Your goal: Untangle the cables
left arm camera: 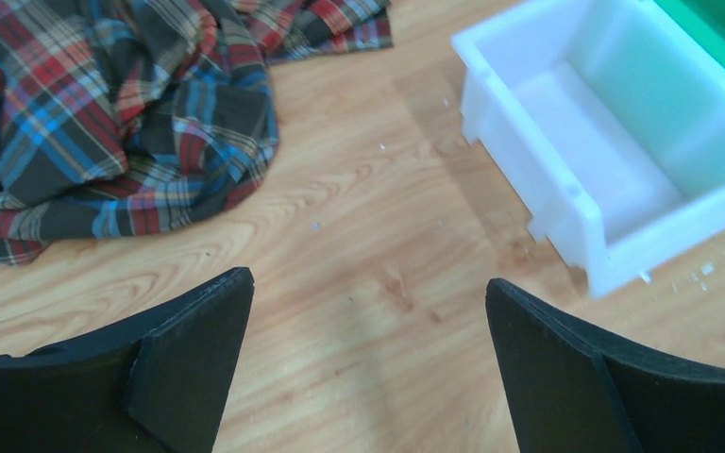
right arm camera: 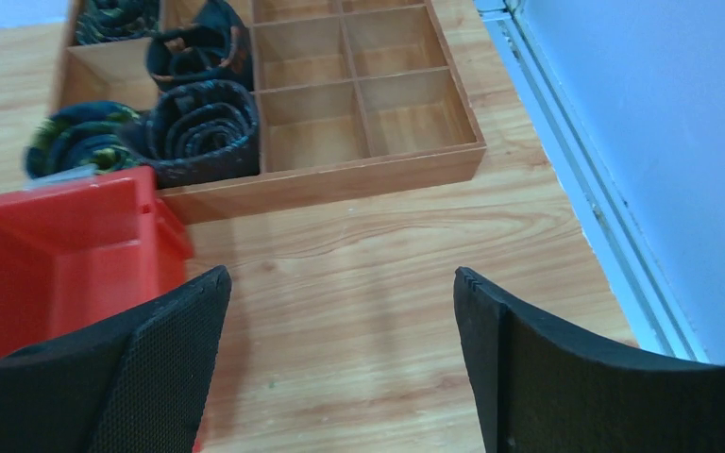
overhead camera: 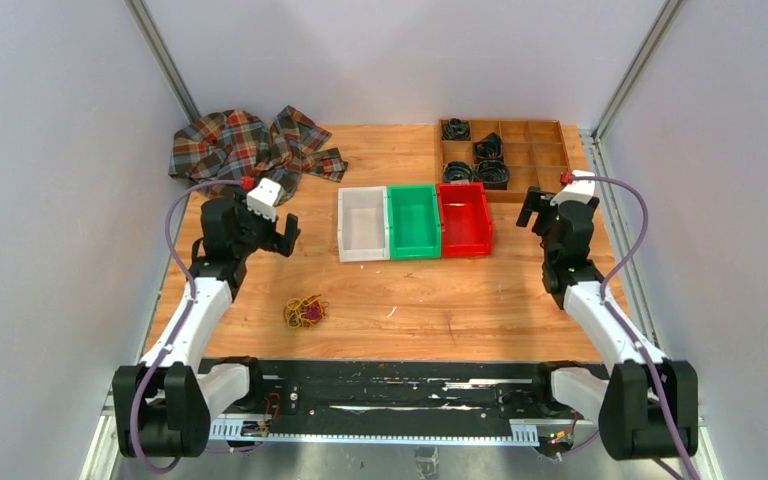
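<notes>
Not yet begun, judging from the table: one small knot of cables (overhead camera: 306, 312) lying whole on the wood, on the near side of the white bin (overhead camera: 363, 224) and a little to its left. No strand pulled free, none laid apart, none dropped into the white bin, nor into the green bin (overhead camera: 413, 220) or the red bin (overhead camera: 463, 218) lined up on its right. Left to do: all of it, meaning reach, grip, then tease apart colour by colour.

Caught only by the overhead camera, and small there: a loose, roundish clump, yellow-orange loops on the outside with purple wound through the middle, possibly a darker strand as well, though too small to tell for sure. Looks light and springy, likely to drag along in one piece if tugged from one side only.

On the left gripper (left arm camera: 368, 293), raised just left of the white bin: jaws spread wide, nothing between them, bare wood underneath. On the right gripper (right arm camera: 340, 283), well to the right of the white bin and past the red bin: jaws likewise spread wide and holding nothing. Neither close to the knot.
</notes>
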Controlling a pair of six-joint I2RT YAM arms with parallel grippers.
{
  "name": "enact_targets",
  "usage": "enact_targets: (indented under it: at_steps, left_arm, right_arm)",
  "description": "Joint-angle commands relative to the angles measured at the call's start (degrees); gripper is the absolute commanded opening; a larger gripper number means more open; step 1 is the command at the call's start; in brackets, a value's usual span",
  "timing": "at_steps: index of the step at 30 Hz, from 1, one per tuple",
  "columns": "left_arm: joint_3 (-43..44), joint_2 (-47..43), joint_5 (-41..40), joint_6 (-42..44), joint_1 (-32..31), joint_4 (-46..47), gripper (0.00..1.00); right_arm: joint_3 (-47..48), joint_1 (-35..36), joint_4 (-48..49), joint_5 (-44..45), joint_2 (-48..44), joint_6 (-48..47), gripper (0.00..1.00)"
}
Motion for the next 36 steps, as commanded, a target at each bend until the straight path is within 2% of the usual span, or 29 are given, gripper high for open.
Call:
enact_targets:
  at_steps: [1,3,6,7,8,10,14,16,18,22,24,26,28,32,36]
  left_arm:
    - [5.8,-2.4,4.9,9.1,0.1,-21.1,0.98]
    - [7.3,-2.8,6.5,12.3,0.1,-25.9,0.98]
    - [8.9,-2.7,7.8,17.0,0.1,-32.4,0.98]
    - [9.0,-2.7,7.9,19.0,0.1,-34.1,0.98]
    - [8.9,-2.8,7.9,21.0,0.1,-35.5,0.98]
    - [8.7,-3.2,7.6,23.2,0.1,-37.0,0.98]
    - [8.5,-3.7,9.4,26.4,0.1,-40.0,0.98]
    - [8.5,-3.6,10.3,28.0,0.0,-41.8,0.98]
    - [8.0,-3.3,10.8,29.3,0.0,-43.0,0.98]
    - [6.6,-1.8,10.0,29.4,-1.6,-43.2,0.98]
    - [6.0,-0.8,9.6,28.9,-2.8,-43.2,0.98]
    - [5.5,-0.1,9.1,29.2,-4.1,-43.2,0.98]
    - [5.3,0.2,8.8,29.8,-4.4,-43.3,0.98]
    - [5.7,1.0,8.4,32.8,-4.5,-45.3,0.98]
    - [8.1,3.1,8.6,38.4,-4.5,-52.4,0.85]
  right_arm:
    - [4.7,0.4,-14.8,-10.8,-3.9,5.8,0.87]
    - [5.2,0.4,-14.0,-15.5,-4.6,9.7,0.87]
    - [2.8,0.3,-10.8,-19.5,-4.9,24.9,0.87]
    - [2.0,-0.2,-8.5,-23.3,-5.2,28.8,0.87]
    - [0.7,-0.4,-5.0,-29.7,-5.2,29.2,0.87]
    - [1.1,-0.3,-3.8,-33.5,-3.9,29.5,0.87]
    - [7.8,1.5,-17.9,-31.6,-0.7,24.9,0.83]
    - [9.1,4.0,-20.8,-28.2,-1.9,22.6,0.85]
    - [8.0,7.6,-19.6,-23.7,-5.3,21.7,0.86]
    - [4.8,12.6,-12.9,-23.0,-8.6,22.0,0.86]
    - [6.8,18.5,-18.4,-17.8,-6.9,18.1,0.86]
    - [11.3,26.1,-25.9,-7.4,-4.0,11.7,0.86]
    - [12.8,31.5,-27.7,-2.8,-2.0,8.6,0.86]
    - [10.4,37.1,-24.0,-3.5,-0.8,7.8,0.86]
    - [10.0,40.1,-22.2,-6.5,3.0,7.2,0.8]
